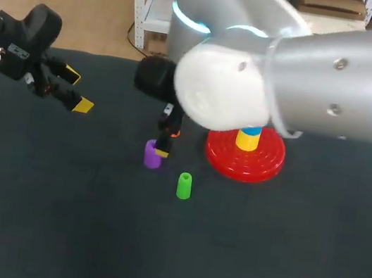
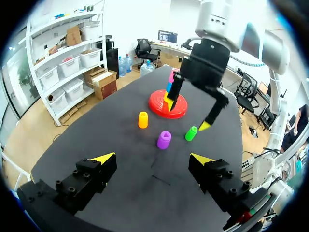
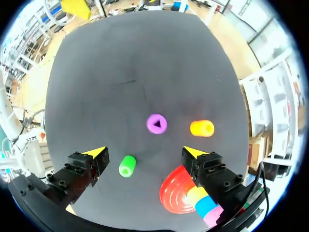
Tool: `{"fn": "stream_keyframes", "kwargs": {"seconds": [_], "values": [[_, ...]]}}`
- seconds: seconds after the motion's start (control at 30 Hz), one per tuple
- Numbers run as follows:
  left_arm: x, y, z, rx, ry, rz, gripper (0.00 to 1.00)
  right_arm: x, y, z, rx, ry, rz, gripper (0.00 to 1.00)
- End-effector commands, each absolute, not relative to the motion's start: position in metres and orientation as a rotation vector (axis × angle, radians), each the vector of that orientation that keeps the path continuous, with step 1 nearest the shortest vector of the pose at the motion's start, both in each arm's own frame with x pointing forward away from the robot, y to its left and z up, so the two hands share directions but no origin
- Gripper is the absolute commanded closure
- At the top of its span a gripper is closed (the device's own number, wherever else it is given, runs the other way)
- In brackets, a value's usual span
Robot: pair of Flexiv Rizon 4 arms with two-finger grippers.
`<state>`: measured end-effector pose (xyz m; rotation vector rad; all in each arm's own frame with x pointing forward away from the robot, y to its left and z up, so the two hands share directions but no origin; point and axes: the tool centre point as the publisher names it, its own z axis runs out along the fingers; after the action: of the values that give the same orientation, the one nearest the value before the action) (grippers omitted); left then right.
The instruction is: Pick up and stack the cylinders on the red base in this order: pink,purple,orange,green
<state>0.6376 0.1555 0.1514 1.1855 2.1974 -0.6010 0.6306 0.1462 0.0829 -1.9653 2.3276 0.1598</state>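
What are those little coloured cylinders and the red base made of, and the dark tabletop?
The purple cylinder, green cylinder and orange cylinder look like smooth plastic: even bright colour, hollow centres. The red base is probably glossy plastic: its ridges catch light. The tabletop seems matte dark cloth or mat: no shine.

The base (image 1: 226, 157) sits on the table (image 1: 51, 216) right of centre, with a stack (image 1: 247, 139) on it. Three cylinders stand to its left: the front cylinder (image 1: 184, 186), the middle cylinder (image 1: 152, 155) left of and behind that, and the back cylinder (image 2: 143, 120) farther back. The right gripper (image 3: 145, 153) hangs over them, and the left gripper (image 1: 78, 90) is far left, well apart.
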Motion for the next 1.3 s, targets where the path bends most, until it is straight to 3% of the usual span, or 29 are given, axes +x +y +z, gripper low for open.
{"fn": "stream_keyframes", "kwargs": {"seconds": [0.03, 0.7, 0.77, 0.8, 1.07, 1.17, 1.2, 1.3], "values": [[0.640, 0.155, 0.151, 1.190, 2.202, -0.601, 0.00, 0.641, 0.173, 0.071, -2.070, 2.355, 0.132, 0.00], [0.640, 0.155, 0.151, 1.190, 2.202, -0.601, 0.00, 0.649, 0.172, 0.035, -2.085, 2.459, 0.127, 0.02], [0.640, 0.155, 0.151, 1.190, 2.202, -0.601, 0.00, 0.649, 0.171, 0.034, -2.082, 2.462, 0.126, 0.33], [0.640, 0.155, 0.151, 1.190, 2.202, -0.601, 0.00, 0.649, 0.171, 0.034, -2.081, 2.463, 0.126, 0.41], [0.640, 0.155, 0.151, 1.190, 2.202, -0.601, 0.00, 0.646, 0.166, 0.029, -2.076, 2.482, 0.121, 0.45], [0.640, 0.155, 0.151, 1.190, 2.202, -0.601, 0.00, 0.646, 0.164, 0.028, -2.053, 2.499, 0.092, 0.53], [0.640, 0.155, 0.151, 1.190, 2.202, -0.601, 0.00, 0.646, 0.163, 0.028, -2.043, 2.504, 0.080, 0.60], [0.640, 0.155, 0.151, 1.190, 2.202, -0.601, 0.00, 0.648, 0.162, 0.029, -2.005, 2.509, 0.059, 1.00]]}}
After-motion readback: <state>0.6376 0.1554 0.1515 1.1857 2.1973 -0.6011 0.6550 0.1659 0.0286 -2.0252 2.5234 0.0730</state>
